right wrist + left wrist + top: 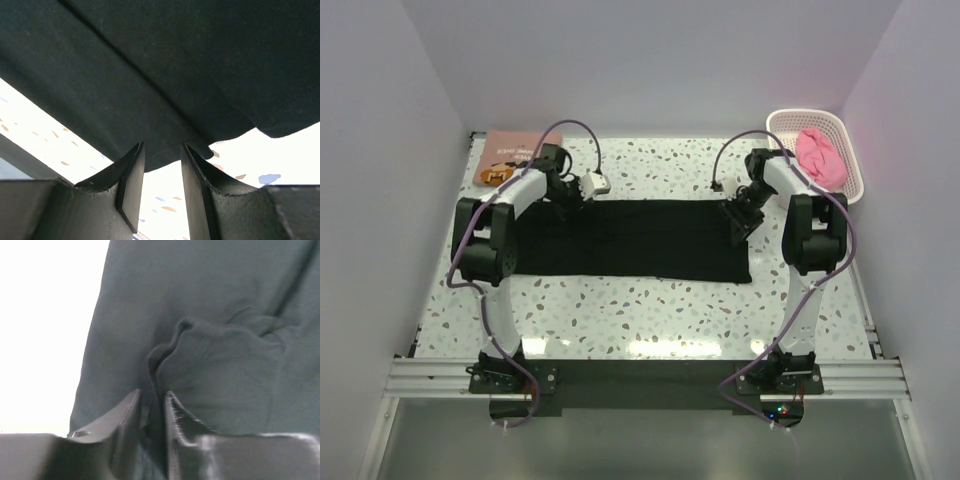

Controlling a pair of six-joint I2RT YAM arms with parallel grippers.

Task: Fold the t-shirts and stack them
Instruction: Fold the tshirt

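**Pincer fingers at two places on the black shirt**

Dark fingers of the left pincer [150, 422] fill the bottom of the left wrist view. They are almost together, with a raised fold of the plain black cloth t-shirt [650, 240] loose between them. More of the same cloth puckers just past the tips. To the left of the shirt that view burns out to white, so nothing can be read there.

The right pincer [161, 165] has its fingers a little apart. An edge of the black cloth dips between the tips, and the speckled surface [650, 310] shows through the gap below it. Whether the cloth is actually pinched cannot be told.

From above, the black shirt lies as a long band across the middle of the white, dark-flecked surface, running from the right pincer to well past the left one. Both sets of fingers are black against black there and hard to pick out.

A salmon-pink t-shirt with brown print [510, 150] lies flat at the far left corner, its near edge partly covered by the left arm. The bright pink t-shirt [820, 155] sits bunched inside a white-and-pink plastic lattice basket [850, 140] at the far right, well apart from the black one.
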